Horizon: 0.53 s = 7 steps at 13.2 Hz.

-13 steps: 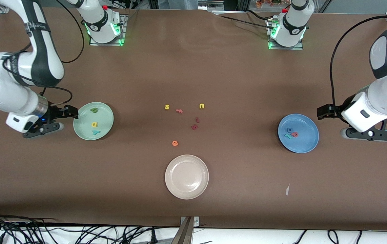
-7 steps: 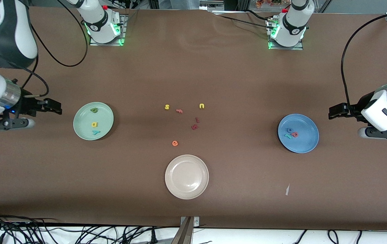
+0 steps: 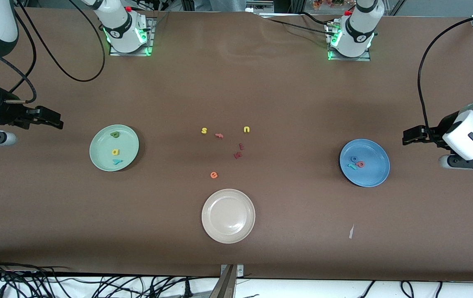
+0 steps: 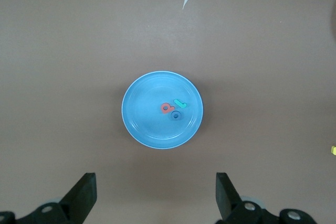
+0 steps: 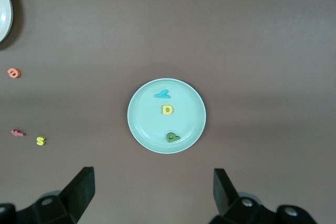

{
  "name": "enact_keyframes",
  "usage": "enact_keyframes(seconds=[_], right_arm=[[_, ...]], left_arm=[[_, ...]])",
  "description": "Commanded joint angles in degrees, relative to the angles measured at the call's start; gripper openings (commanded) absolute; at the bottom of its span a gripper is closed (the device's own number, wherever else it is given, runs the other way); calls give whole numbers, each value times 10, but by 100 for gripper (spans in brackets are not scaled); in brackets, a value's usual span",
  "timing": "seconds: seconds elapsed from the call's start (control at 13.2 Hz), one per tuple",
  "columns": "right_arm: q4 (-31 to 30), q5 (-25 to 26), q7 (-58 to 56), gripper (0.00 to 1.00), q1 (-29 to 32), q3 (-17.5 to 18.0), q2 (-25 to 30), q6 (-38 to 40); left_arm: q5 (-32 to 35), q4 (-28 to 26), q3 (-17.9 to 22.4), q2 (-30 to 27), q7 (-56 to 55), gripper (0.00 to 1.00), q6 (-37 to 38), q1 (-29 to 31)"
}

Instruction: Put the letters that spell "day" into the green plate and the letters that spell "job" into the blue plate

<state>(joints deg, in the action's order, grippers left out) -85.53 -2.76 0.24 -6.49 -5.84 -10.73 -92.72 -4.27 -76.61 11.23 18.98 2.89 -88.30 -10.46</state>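
I see the olive "d" (image 3: 115, 134), yellow "a" (image 3: 115, 152) and teal "y" (image 3: 117, 162) lying in the green plate (image 3: 100, 142), and the "j" (image 3: 350, 166), "o" (image 3: 354, 159) and "b" (image 3: 360, 164) in the blue plate (image 3: 375, 174). My right gripper (image 3: 52, 118) hangs jaws wide and empty beside the green plate toward its own table end, and the left gripper (image 3: 409, 135) likewise by the blue one. Other letters still lie loose on the table.

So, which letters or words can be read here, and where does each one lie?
"d", "a", "y": foam letters in the green plate.
"j", "o", "b": foam letters in the blue plate.
"s", "u", "e": loose on the table.
Dark red letters and marks on the arm bases: unreadable.
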Motion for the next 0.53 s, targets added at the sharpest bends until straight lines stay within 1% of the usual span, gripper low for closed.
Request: enact_keyframes(seconds=[0.0,0.46], right_arm=[[12,-7,7,100,-1,0,-1,13],[12,-5,8,100,-3,1,-1,15]], left_arm=[[-4,-8,3,-10,10,100,5,-3],[-5,-8,1,-10,9,100,6,0]])
